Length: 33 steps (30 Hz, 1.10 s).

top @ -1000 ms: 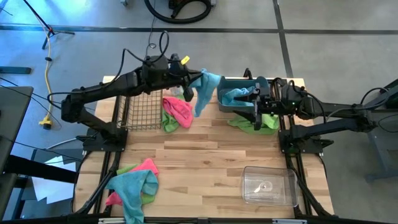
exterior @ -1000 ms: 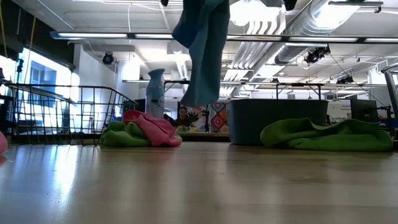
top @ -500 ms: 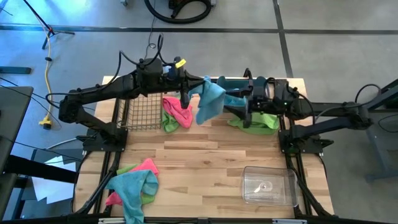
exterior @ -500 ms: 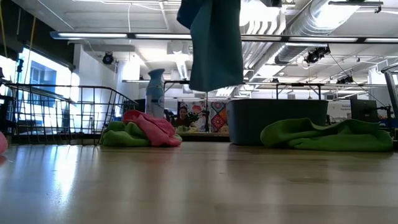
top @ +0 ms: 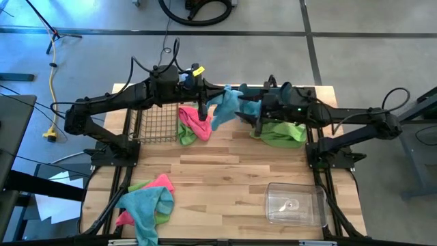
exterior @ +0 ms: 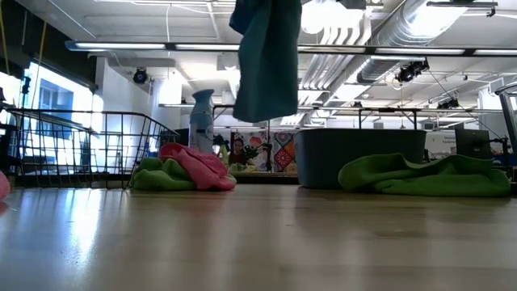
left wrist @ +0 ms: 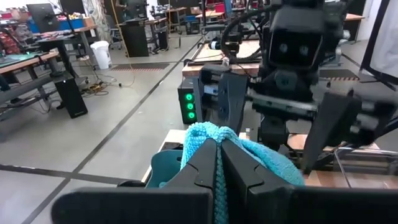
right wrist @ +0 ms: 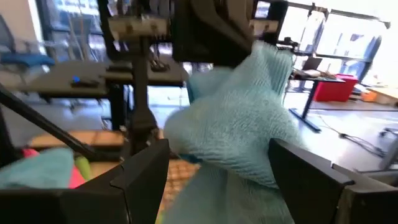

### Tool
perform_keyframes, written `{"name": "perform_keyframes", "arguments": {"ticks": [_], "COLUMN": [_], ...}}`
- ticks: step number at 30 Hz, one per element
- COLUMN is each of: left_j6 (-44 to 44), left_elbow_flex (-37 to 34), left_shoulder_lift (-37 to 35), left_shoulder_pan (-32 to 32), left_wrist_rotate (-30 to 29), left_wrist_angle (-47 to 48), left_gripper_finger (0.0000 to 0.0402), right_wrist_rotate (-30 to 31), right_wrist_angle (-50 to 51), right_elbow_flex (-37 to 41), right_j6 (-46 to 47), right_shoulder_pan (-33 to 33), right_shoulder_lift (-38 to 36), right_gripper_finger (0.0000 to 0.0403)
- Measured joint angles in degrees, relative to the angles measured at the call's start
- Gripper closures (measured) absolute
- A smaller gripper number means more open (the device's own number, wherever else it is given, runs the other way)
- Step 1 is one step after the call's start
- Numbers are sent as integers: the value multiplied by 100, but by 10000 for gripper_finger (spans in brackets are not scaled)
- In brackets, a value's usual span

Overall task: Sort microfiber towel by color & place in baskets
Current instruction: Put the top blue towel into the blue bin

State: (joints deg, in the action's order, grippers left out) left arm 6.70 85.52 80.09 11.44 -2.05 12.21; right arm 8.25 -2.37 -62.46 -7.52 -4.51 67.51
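Left gripper (top: 203,109) pinches the teal towel (top: 224,106) aloft over the surface (top: 225,178) — right gripper (top: 257,115) faces it, fingers (right wrist: 140,171) spread wide either side, beside the grey-blue tub (exterior: 355,158).

The left arm reaches rightward across the far side, its left gripper (top: 203,104) pointing sideways with fingers pinched together. The right arm stretches leftward to meet it, the right gripper (top: 256,117) spread wide.

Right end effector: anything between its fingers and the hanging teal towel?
Nothing. In the right wrist view the open right end effector faces the teal towel, which the left end effector holds.
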Motion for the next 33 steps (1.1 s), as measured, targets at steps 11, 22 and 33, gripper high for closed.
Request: {"name": "perform_keyframes", "arguments": {"ticks": [11, 22, 33], "left_j6": [105, 198, 298], "left_elbow_flex": [-2, -7, -7], "left_shoulder_lift": [0, 67, 76], "left_shoulder_pan": [-59, -59, -63], "left_wrist_rotate": [192, 475, 670], "left_wrist_angle": [-18, -313, -333], "left_gripper_finger": [401, 401, 399], "right_wrist_rotate": [770, 223, 205], "right_wrist_angle": [-378, -396, -409], "right_elbow_flex": [-244, -247, -247], "right_j6": [-387, -152, 103], "right_shoulder_pan": [-37, -35, -33], "right_shoulder_lift": [308, 365, 415], "right_gripper_finger": [130, 131, 326]}}
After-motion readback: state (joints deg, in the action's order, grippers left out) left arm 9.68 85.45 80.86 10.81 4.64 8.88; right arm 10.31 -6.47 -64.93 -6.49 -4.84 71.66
